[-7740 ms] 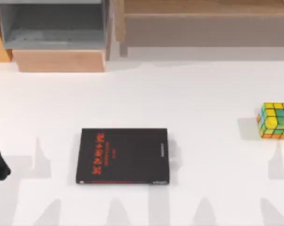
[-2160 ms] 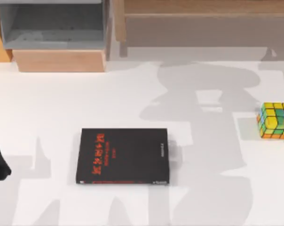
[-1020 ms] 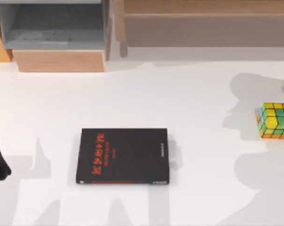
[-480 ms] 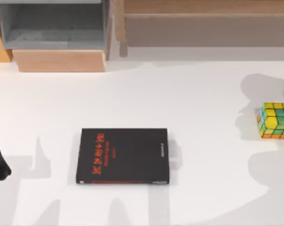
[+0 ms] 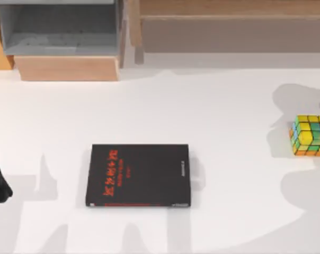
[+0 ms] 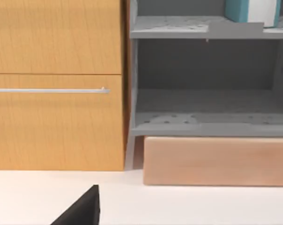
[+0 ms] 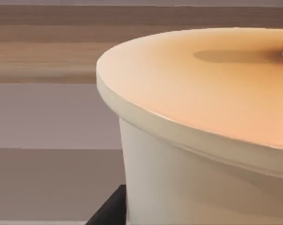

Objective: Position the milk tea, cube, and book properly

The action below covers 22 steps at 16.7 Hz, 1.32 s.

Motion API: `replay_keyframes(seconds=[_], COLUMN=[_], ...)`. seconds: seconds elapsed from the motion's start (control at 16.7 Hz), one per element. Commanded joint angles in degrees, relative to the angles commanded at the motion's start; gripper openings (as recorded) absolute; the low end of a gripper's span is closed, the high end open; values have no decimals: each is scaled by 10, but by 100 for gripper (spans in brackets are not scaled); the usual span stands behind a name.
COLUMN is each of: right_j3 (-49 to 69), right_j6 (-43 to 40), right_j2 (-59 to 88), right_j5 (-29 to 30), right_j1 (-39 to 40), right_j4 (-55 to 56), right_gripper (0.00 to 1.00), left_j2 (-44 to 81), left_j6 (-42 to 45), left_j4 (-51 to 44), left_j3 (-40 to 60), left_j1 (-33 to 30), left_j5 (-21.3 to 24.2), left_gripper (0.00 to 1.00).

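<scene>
White surface carried the book (image 5: 138,175) flat near centre — long axis left-right — and the cube (image 5: 310,135) far right, nearer my right arm. Milk tea (image 7: 202,140) loomed close before the right jaws; their state I cannot tell.

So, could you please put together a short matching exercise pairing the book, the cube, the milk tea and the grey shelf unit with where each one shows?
Things:
1. book
2. cube
3. milk tea
4. grey shelf unit

Places:
A. at the table's right edge in the top view
B. close up in the right wrist view
C. far left corner in the top view
D. flat on the table, left of centre

Pairs: 1-D, 2-A, 3-B, 4-C
</scene>
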Motion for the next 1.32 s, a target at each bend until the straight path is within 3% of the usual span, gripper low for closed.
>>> replay_keyframes(seconds=[0.54,1.32], right_j3=[0,-33], right_j6=[0,0], right_j2=[0,-15], right_j5=[0,-7], right_j1=[0,-6], right_j4=[0,20], right_gripper=[98,100], left_j2=[0,0], left_j6=[0,0], left_j4=[0,0], left_j3=[0,0], left_j1=[0,0], left_j5=[0,0], left_gripper=[100,100])
